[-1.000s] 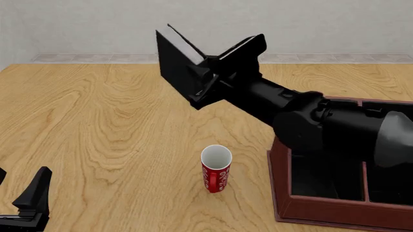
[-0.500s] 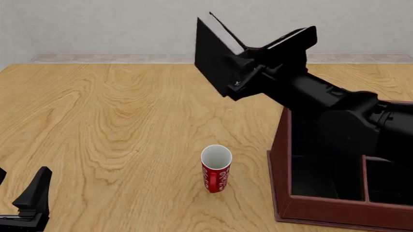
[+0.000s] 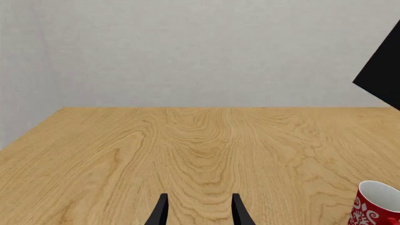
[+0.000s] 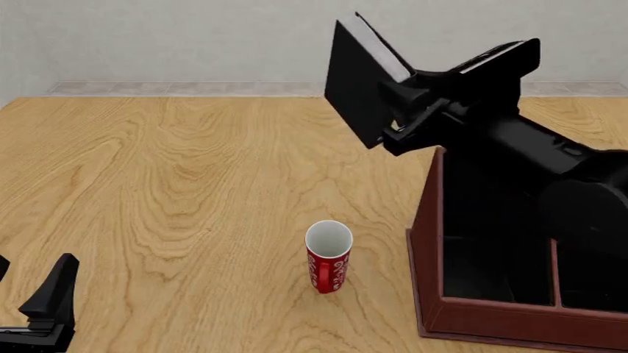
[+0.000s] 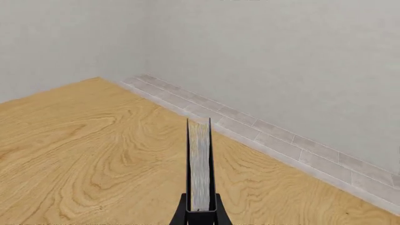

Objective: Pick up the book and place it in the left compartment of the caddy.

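Room: pale wall and a light wooden table (image 4: pixel 176 184) run under both my arms.
Right gripper (image 4: pixel 407 110): closed tight on the book (image 4: pixel 358 81), pinching it near one end, its page edge facing my wrist camera (image 5: pixel 199 164).
Book position: aloft and tilted, at about 12 o'clock from the red mug (image 4: pixel 329 257), hanging left of and beyond the far left corner of the caddy (image 4: pixel 432 294).
Change: across the last second I have carried the book rightward, from over open table to nearer the caddy.
Meaning: transport looks nearly done; I judge I still need to line it up over the left compartment (image 4: pixel 481 243) and lower it.
Left gripper (image 3: pixel 198 211): parked low at about 8 o'clock from the mug, fingers apart, holding nothing.
Hidden: my right arm covers the caddy's right side and far wall; the book is not yet over the slot itself.
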Available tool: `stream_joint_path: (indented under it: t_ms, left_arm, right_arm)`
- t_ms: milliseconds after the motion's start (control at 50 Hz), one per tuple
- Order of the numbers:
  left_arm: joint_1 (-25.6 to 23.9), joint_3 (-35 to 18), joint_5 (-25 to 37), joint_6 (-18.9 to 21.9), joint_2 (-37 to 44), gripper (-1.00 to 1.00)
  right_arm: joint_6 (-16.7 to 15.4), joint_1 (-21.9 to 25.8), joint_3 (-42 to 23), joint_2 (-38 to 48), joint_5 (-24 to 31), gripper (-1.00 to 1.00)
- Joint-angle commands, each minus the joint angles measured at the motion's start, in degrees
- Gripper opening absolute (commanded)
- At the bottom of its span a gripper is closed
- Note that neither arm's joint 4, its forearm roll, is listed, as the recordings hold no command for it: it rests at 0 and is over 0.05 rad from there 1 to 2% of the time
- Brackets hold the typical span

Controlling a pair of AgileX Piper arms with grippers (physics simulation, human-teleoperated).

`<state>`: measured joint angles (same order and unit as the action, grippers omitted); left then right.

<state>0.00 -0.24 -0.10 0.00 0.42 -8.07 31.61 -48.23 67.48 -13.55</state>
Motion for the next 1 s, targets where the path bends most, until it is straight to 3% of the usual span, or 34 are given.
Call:
stream_joint_path:
  t_ms: [20,500,1000]
  left_arm:
    - [0.00,0.00,0.00,0.00,0.00,1.00]
    - [0.00,0.00,0.00,0.00,0.00,1.00]
    - [0.00,0.00,0.00,0.00,0.00,1.00]
  right_arm:
    - [1.33,-0.47,0.73,-3.69,1.17,-1.00]
    - [2.65,-2.30,4.84,-11.03,4.22,-1.00]
    - [3.44,-5.95,8.87,-21.71,11.66,-1.00]
